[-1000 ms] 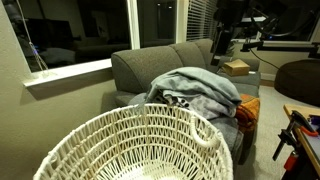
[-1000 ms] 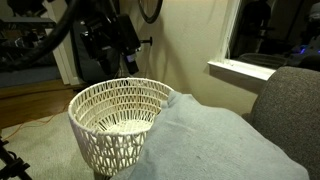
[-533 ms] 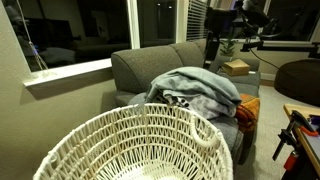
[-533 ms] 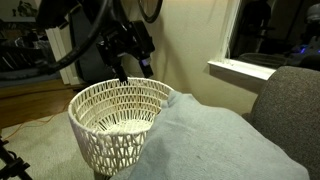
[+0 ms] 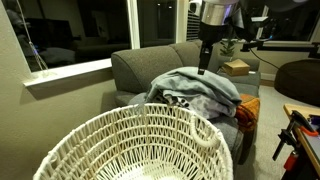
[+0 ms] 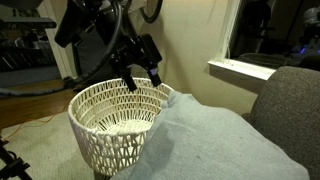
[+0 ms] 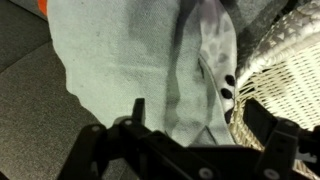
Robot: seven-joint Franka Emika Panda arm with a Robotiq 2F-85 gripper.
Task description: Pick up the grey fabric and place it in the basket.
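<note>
The grey fabric lies heaped on the grey sofa, over a white fabric with black spots. It fills the lower right of an exterior view and most of the wrist view. The white woven basket stands beside the sofa; it also shows in an exterior view and at the right edge of the wrist view. My gripper hangs open and empty above the fabric near the basket rim; it shows at the top of an exterior view and in the wrist view.
The grey sofa stands under a window sill. An orange cloth lies at the sofa's front edge. A cardboard box sits on the far end of the sofa seat. A dark beanbag is at the right.
My gripper has moved from farther back toward the sofa and lower, and now hangs over the grey fabric by the basket. The fabric and basket have not moved.
</note>
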